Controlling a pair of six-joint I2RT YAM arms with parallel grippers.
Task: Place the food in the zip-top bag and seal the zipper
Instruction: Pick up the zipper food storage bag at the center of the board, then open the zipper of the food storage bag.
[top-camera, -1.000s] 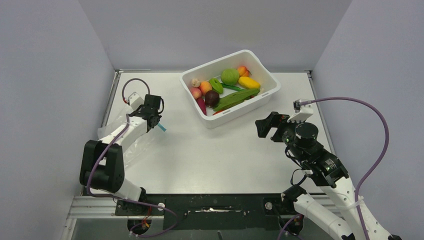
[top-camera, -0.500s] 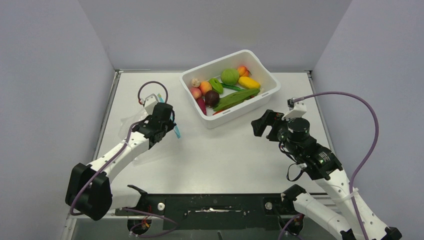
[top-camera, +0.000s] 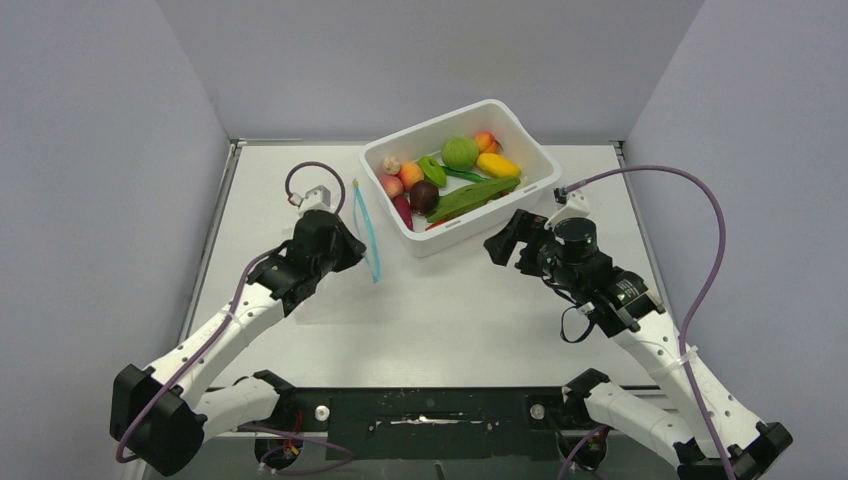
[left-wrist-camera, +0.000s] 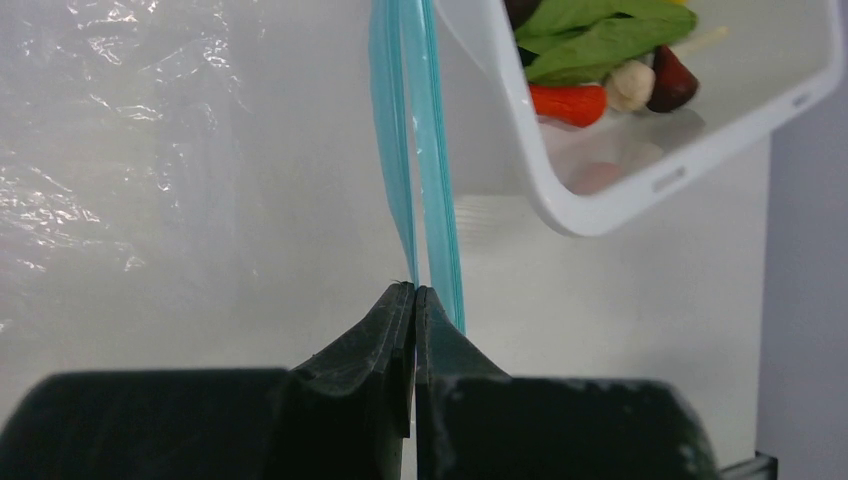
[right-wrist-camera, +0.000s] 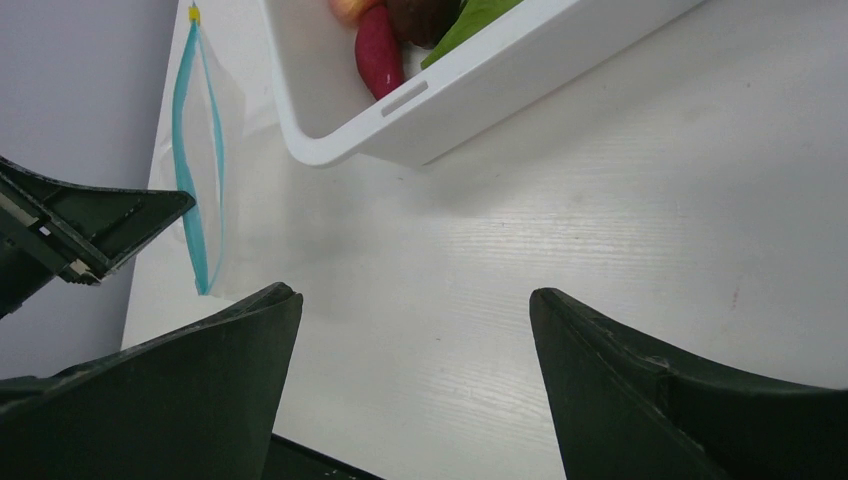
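The food lies in a white tub: peaches, a green ball, a dark fruit, a pale mushroom and green leafy pieces. The zip-top bag is clear and crinkly, and its blue zipper stands just left of the tub. My left gripper is shut on the near end of the zipper, whose two strips part slightly beyond the tips. My right gripper hangs open over bare table at the tub's near right side, holding nothing. From the right wrist, the zipper shows at far left.
The tub's near corner is close ahead of the right gripper. Grey walls close in the table on the left, back and right. Purple cables loop above both wrists.
My left arm has swung right and up, carrying the bag's rim up beside the tub. My right gripper has moved left toward the tub and its jaws have narrowed a little.
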